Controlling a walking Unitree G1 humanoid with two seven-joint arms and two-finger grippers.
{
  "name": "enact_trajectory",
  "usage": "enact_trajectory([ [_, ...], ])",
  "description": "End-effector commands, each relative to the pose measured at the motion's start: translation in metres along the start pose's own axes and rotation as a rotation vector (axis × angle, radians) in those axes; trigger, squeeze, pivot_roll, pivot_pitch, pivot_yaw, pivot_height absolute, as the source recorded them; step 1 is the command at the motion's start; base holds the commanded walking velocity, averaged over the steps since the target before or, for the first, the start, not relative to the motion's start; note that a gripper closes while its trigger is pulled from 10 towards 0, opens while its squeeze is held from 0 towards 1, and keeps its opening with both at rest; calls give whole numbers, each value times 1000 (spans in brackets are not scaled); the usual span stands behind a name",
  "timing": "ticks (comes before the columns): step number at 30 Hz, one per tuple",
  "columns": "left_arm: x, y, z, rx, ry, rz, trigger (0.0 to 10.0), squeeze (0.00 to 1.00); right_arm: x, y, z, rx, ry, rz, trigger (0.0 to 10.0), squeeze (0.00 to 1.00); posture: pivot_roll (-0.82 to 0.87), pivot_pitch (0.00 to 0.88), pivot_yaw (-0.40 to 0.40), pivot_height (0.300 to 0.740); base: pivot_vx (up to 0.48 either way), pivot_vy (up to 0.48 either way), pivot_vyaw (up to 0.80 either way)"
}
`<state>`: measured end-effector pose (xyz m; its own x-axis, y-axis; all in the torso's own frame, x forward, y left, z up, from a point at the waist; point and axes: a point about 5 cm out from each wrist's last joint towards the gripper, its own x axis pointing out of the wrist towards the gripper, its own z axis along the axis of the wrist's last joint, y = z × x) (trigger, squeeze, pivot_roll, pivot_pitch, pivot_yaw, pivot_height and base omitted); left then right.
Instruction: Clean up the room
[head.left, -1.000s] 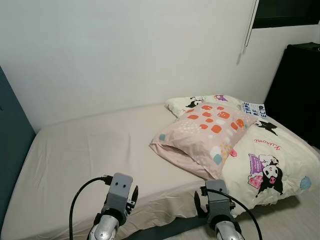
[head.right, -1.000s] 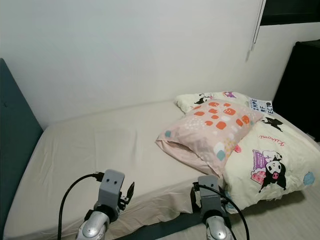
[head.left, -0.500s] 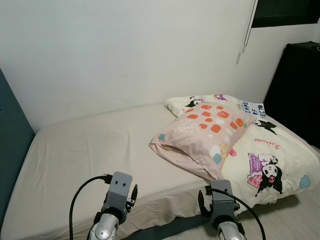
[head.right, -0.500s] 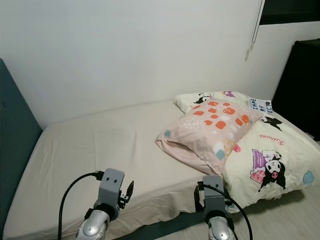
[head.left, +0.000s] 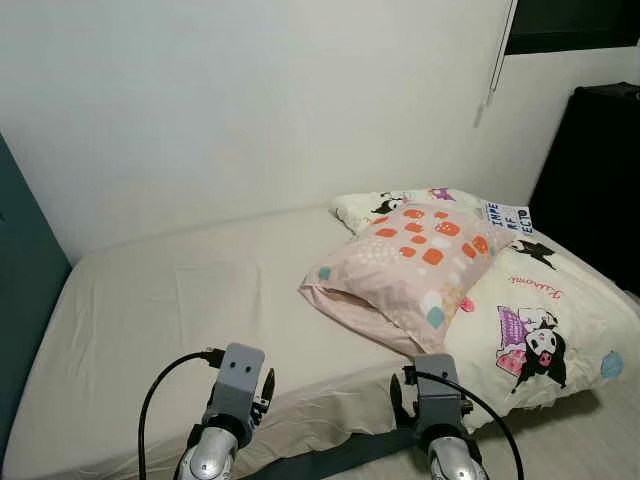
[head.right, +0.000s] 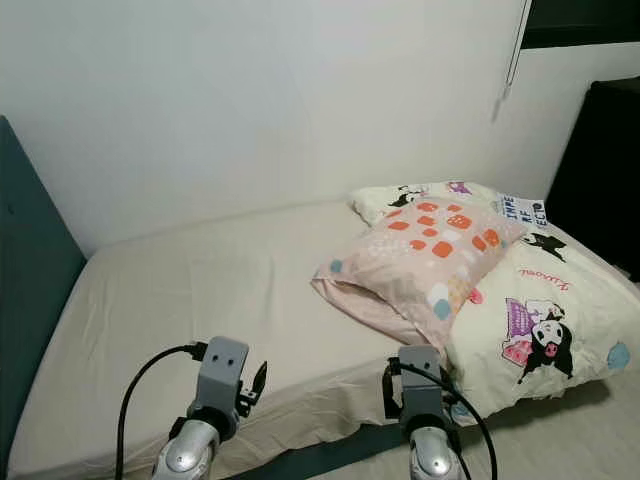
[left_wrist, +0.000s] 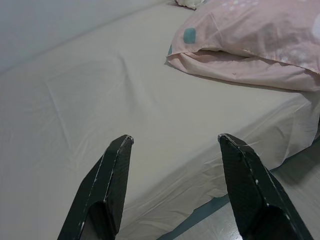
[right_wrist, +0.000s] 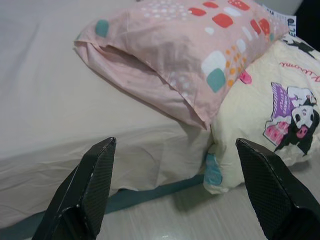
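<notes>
A bed (head.left: 190, 290) with a cream sheet lies before me against the white wall. A pink pillow (head.left: 405, 270) with orange and teal patches lies tilted on its right half, resting on a cream quilt (head.left: 545, 310) printed with cartoon figures. My left gripper (left_wrist: 175, 142) is open above the sheet near the bed's front edge. My right gripper (right_wrist: 175, 145) is open too, held short of the pillow (right_wrist: 185, 45) and the quilt's corner (right_wrist: 260, 115). Both wrists (head.left: 238, 385) show low in the head views, in front of the bed.
A teal headboard (head.left: 25, 300) stands at the bed's left end. A black cabinet (head.left: 595, 180) stands at the right beyond the quilt. A blind cord (head.left: 495, 55) hangs on the wall. Light floor (right_wrist: 200, 215) runs along the bed's front edge.
The right wrist has barely moved. The left arm, the pillow and the quilt are as before.
</notes>
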<state>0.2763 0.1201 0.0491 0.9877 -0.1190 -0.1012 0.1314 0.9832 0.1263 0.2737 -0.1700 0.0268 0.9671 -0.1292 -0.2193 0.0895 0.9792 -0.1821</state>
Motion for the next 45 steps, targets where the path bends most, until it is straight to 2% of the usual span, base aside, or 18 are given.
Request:
enact_trajectory([
  [1,-3,2,-5,-4,21,13,10000,0,-1,0,-4,0,22,-4,10000,0,-54,49,20,740,0,0,0],
  [8,-6,4,-9,-3,33,24,10000,0,-3,-1,-8,4,40,-6,10000,0,-46,52,15,740,0,0,0],
  [12,-8,3,-15,2,59,3,10000,0,-3,0,-23,-47,135,8,10000,0,-49,54,14,740,0,0,0],
  [15,-10,0,-30,10,125,-25,10000,0,-5,4,-35,-78,194,31,10000,0,-51,51,13,740,0,0,0],
  [16,-12,-2,-42,26,184,-48,10000,0,-7,9,-45,-90,246,75,10000,0,-53,50,10,740,0,0,0],
  [17,-12,-2,-42,26,184,-48,10000,0,-7,9,-45,-90,246,75,10000,0,-53,50,10,740,0,0,0],
  [20,-24,-12,-77,81,373,-154,10000,0,-19,15,-77,-74,452,164,10000,0,-57,45,9,740,0,0,0],
  [26,-31,-16,-92,104,472,-215,10000,0,-27,18,-90,-41,562,182,10000,0,-62,39,11,740,0,0,0],
  [28,-32,-15,-96,59,499,-208,10000,0,-31,21,-96,-49,588,208,10000,0,-52,34,11,740,0,0,0],
  [35,-36,-10,-101,-48,501,-141,10000,0,-33,26,-98,-13,584,224,10000,0,-49,31,14,740,0,0,0],
  [37,-36,-10,-101,-74,496,-128,10000,0,-34,26,-99,2,587,213,10000,0,-49,31,14,740,0,0,0],
  [38,-37,-10,-101,-111,483,-108,10000,0,-36,26,-101,41,595,183,10000,0,-44,30,16,740,0,0,0],
  [41,-38,-10,-101,-128,476,-96,10000,0,-38,25,-103,69,602,161,10000,0,-44,29,16,740,0,0,0],
  [43,-39,-11,-101,-164,459,-66,10000,0,-40,26,-105,120,615,124,10000,0,-41,29,19,740,0,0,0],
  [45,-39,-11,-101,-168,453,-60,10000,0,-41,27,-105,122,612,118,10000,0,-40,28,21,740,0,0,0],
])
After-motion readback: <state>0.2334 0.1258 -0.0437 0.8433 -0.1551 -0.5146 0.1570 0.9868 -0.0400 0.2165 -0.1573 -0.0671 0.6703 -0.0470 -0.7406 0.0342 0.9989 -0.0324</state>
